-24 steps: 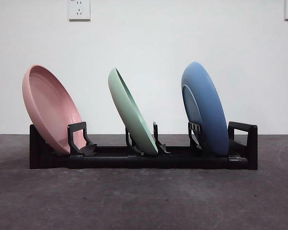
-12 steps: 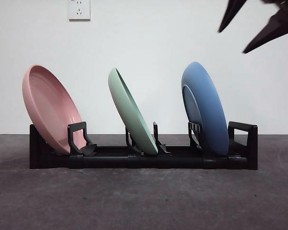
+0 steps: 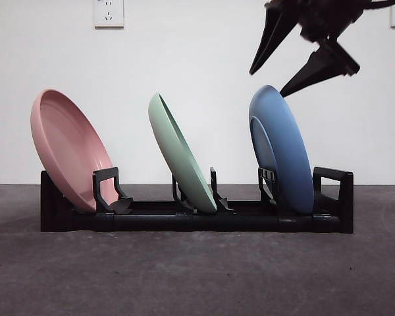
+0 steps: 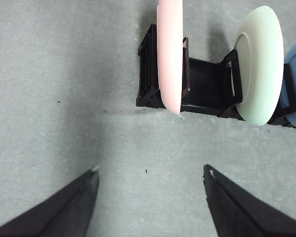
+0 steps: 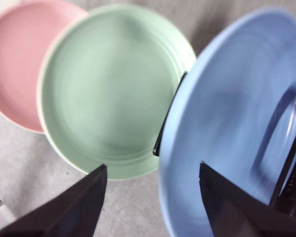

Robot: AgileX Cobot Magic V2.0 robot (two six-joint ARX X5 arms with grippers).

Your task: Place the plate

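Observation:
Three plates stand tilted in a black rack (image 3: pixel 184 220): a pink plate (image 3: pixel 69 148) at the left end, a green plate (image 3: pixel 181 155) in the middle and a blue plate (image 3: pixel 283 148) at the right end. My right gripper (image 3: pixel 266 84) hangs open just above the blue plate's top rim, one jaw on each side of the rim line, touching nothing. In the right wrist view the blue plate (image 5: pixel 227 123) fills the space ahead of the right gripper (image 5: pixel 152 173), with the green plate (image 5: pixel 113 94) behind it. My left gripper (image 4: pixel 151 169) is open over bare table, short of the rack's pink plate (image 4: pixel 169 54).
The rack stands on a dark grey table (image 3: pixel 197 276) in front of a white wall. A wall socket (image 3: pixel 108 12) sits high at the left. Upright black dividers (image 3: pixel 105 187) flank each plate slot.
The right gripper has come into the front view from the top right and moved down and left to just above the blue plate. The plates have not moved.

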